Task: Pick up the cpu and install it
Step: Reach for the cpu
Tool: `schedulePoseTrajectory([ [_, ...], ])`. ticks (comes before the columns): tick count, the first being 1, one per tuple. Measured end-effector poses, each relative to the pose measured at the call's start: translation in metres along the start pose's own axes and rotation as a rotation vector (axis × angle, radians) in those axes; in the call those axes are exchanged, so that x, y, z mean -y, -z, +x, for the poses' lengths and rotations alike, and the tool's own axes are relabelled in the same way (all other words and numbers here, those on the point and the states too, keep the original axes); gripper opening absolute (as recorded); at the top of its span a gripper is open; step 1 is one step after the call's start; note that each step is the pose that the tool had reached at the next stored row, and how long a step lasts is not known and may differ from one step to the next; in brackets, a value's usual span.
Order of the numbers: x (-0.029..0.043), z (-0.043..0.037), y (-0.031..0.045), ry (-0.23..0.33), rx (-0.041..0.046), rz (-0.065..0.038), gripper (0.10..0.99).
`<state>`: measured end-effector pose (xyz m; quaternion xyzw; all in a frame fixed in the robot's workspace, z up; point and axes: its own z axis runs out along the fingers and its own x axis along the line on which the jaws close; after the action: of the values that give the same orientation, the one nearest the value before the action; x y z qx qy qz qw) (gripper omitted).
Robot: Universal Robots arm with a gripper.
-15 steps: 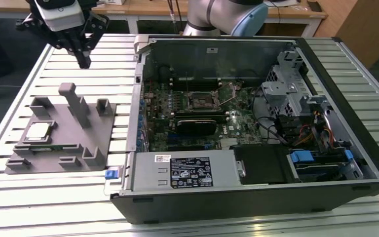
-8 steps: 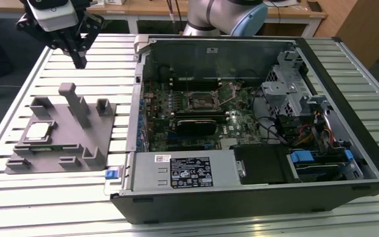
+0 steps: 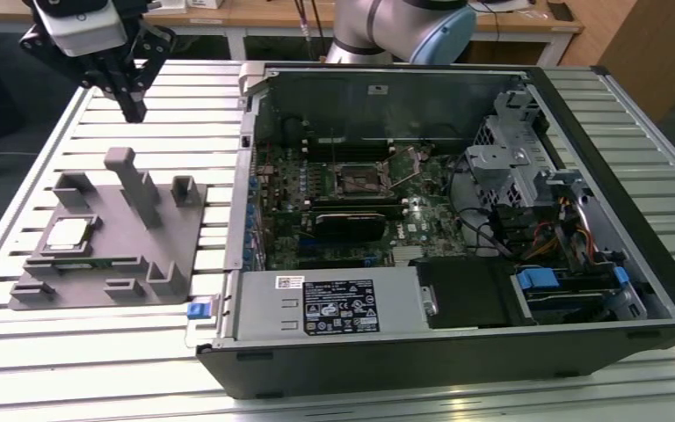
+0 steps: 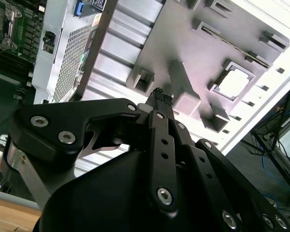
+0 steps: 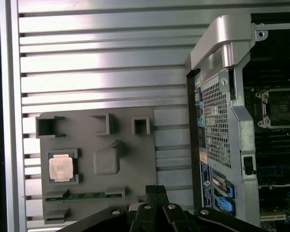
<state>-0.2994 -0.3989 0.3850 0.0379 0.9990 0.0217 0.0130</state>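
Observation:
The cpu [image 3: 68, 233] is a small pale silvery square lying flat in a recess of the grey plastic fixture [image 3: 109, 264], toward the exterior view's left. It also appears in both wrist views [image 4: 233, 82] [image 5: 62, 167]. My gripper [image 3: 133, 110] hangs high above the slatted table, over the fixture's far right part and well apart from the cpu. Its black fingers [image 4: 160, 99] are pressed together with nothing between them. The dark square socket [image 3: 355, 180] sits on the motherboard inside the open computer case, and the first wrist view catches it too [image 5: 282, 106].
The open computer case [image 3: 455, 352] fills the middle and the exterior view's right. A black heatsink block [image 3: 359, 220] lies just in front of the socket. Upright posts [image 3: 138, 185] rise from the fixture. The slatted metal table [image 3: 185, 105] runs beneath everything.

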Motion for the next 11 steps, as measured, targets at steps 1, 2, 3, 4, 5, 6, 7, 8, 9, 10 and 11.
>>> schedulePoseTrajectory([
  [1,0.0001,0.0011,0.0,0.0,0.0,0.0,0.106],
  [2,0.0002,0.0022,-0.0001,0.0,0.0,0.0,0.106],
  [3,0.0003,0.0033,-0.0001,0.0,0.0,0.0,0.106],
  [4,0.0004,0.0044,-0.0001,0.0,-0.0001,0.0,0.106],
  [5,0.0004,0.0056,-0.0001,0.0,0.0,0.0,0.106],
  [6,0.0005,0.0067,-0.0001,0.0,0.0,0.0,0.106],
  [7,0.0006,0.0078,-0.0001,0.0,0.0,0.0,0.106],
  [8,0.0007,0.0089,-0.0001,0.0,-0.0001,0.0,0.106],
  [9,0.0008,0.0101,-0.0002,0.0,0.0,0.0,0.106],
  [10,0.0009,0.0112,-0.0002,0.0,0.0,0.0,0.106],
  [11,0.001,0.0124,-0.0002,0.0,0.0,0.0,0.106],
])
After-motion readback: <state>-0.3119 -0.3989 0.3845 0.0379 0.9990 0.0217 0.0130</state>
